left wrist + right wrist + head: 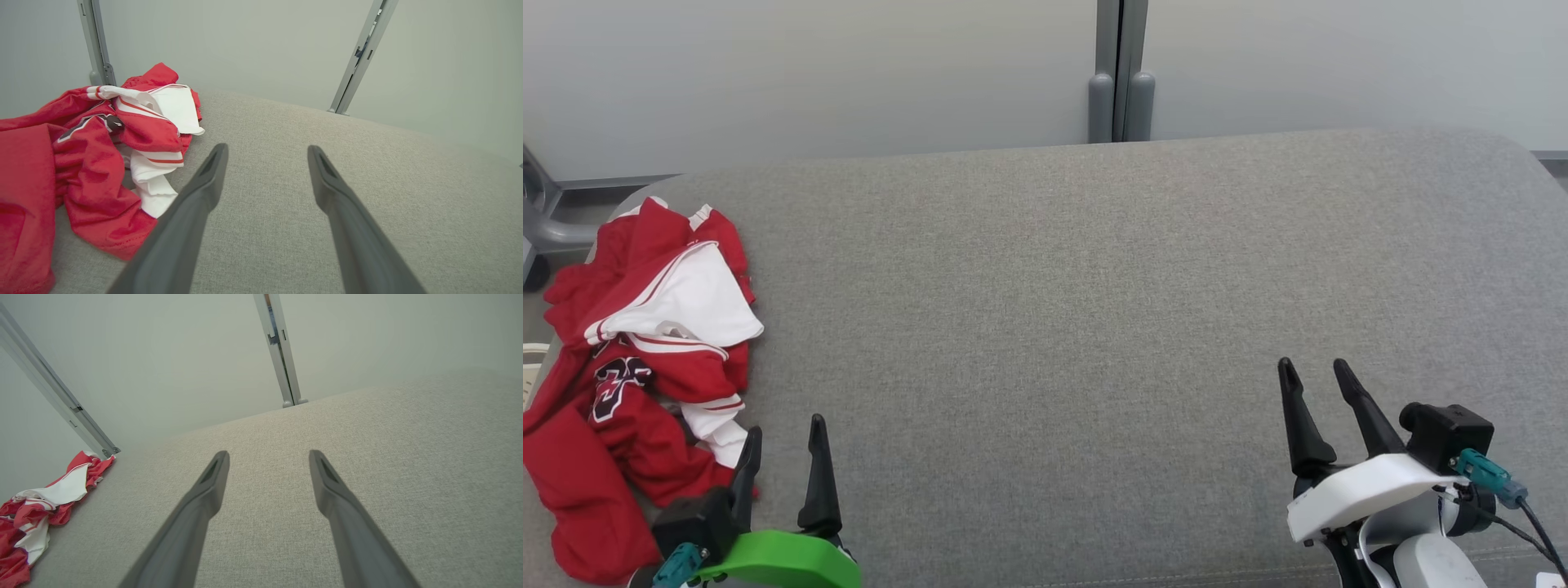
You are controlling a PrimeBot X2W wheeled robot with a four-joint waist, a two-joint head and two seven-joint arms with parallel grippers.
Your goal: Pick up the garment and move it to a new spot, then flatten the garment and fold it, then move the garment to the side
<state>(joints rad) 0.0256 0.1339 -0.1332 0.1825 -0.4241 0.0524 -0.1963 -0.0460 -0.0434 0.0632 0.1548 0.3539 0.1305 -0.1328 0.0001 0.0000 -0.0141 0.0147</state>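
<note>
Over on the head view: red and white garment bunched in a heap at the left end of the grey cushion, not yet picked up, not flattened, not folded. Left gripper just beside the heap's near edge, fingers spread wide, holding nothing. Right gripper well apart at the lower right, fingers likewise parted, nothing between them. Broad bare stretch of cushion between the two, and room enough, by the look of it, for the new spot.

Switching to the left wrist view: garment close on the left, white folds right next to the left finger; hard to say whether touching. Left gripper splayed over bare fabric, gripping nothing.

On to the right wrist view: garment far off at the lower left edge, right gripper spread and empty over plain cushion.

Judging by all that: very start of the job. Pick-up, move, flattening, folding and setting aside all left to do. Containers: none on the cushion, just a cream basket partly in view off its left edge.
</note>
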